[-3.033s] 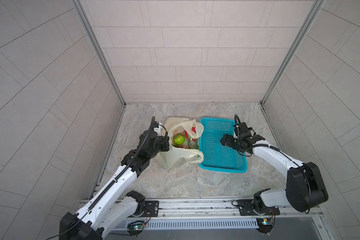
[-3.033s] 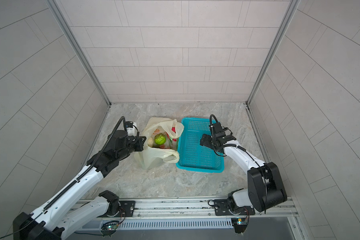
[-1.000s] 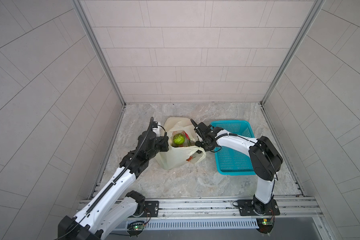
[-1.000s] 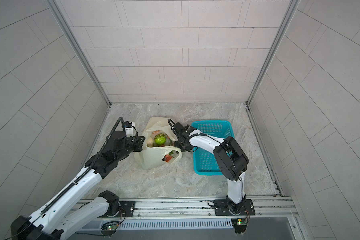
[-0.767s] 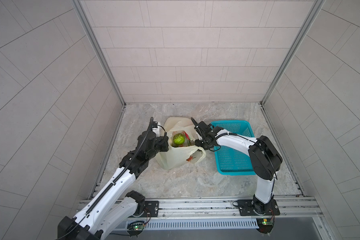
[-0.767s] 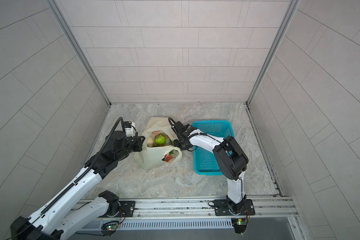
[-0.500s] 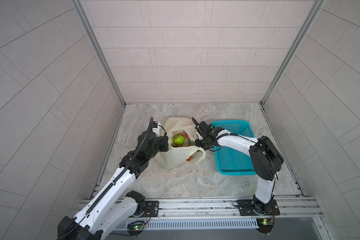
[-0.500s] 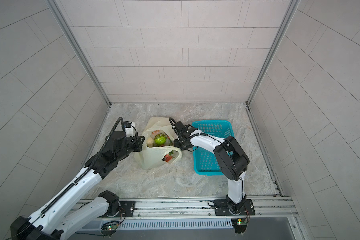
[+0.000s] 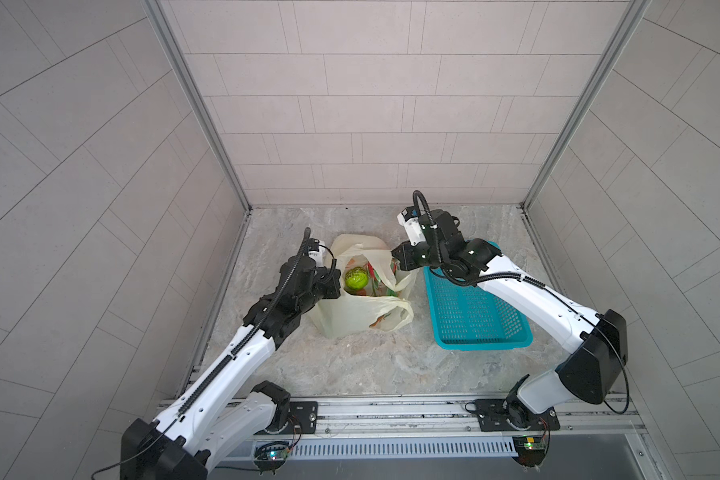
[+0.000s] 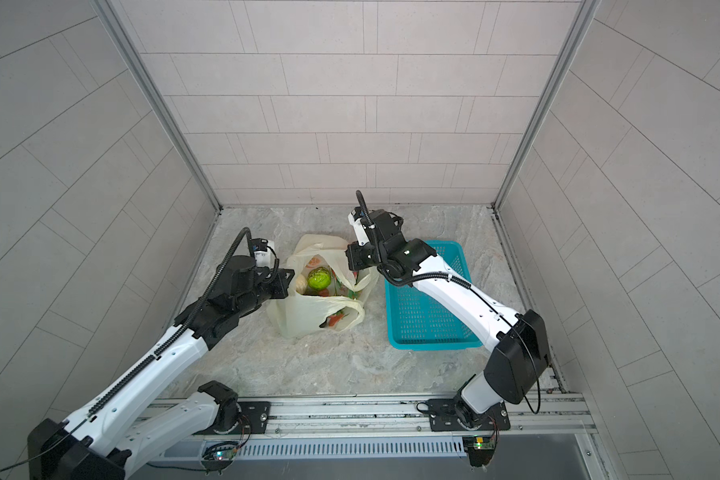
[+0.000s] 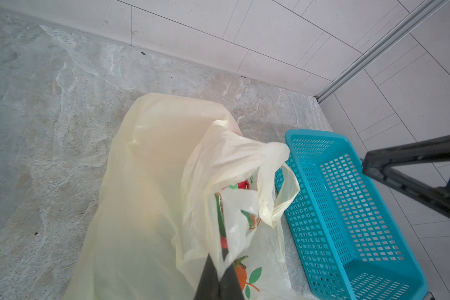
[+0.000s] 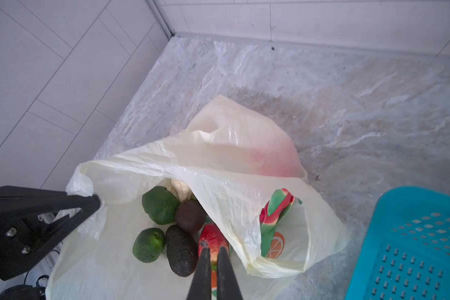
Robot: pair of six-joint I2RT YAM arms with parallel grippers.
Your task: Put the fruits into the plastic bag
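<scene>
Fruits (image 12: 182, 233) are sitting inside the plastic bag (image 9: 352, 316), teal basket (image 9: 474, 316) lying bare; left gripper (image 11: 216, 275) is pinching the bag's rim, right gripper (image 12: 213, 262) is clenched over its mouth — task looking nearly finished.

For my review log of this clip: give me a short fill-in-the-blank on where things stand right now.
1. The teal basket holds ____ fruits.
2. The left gripper is shut on the rim of the ____.
3. In a top view, the fruit plainest in the plastic bag mouth is the bright ____ ball.
4. The right gripper has its jaws ____.

Missing words: no; plastic bag; green; shut
</scene>
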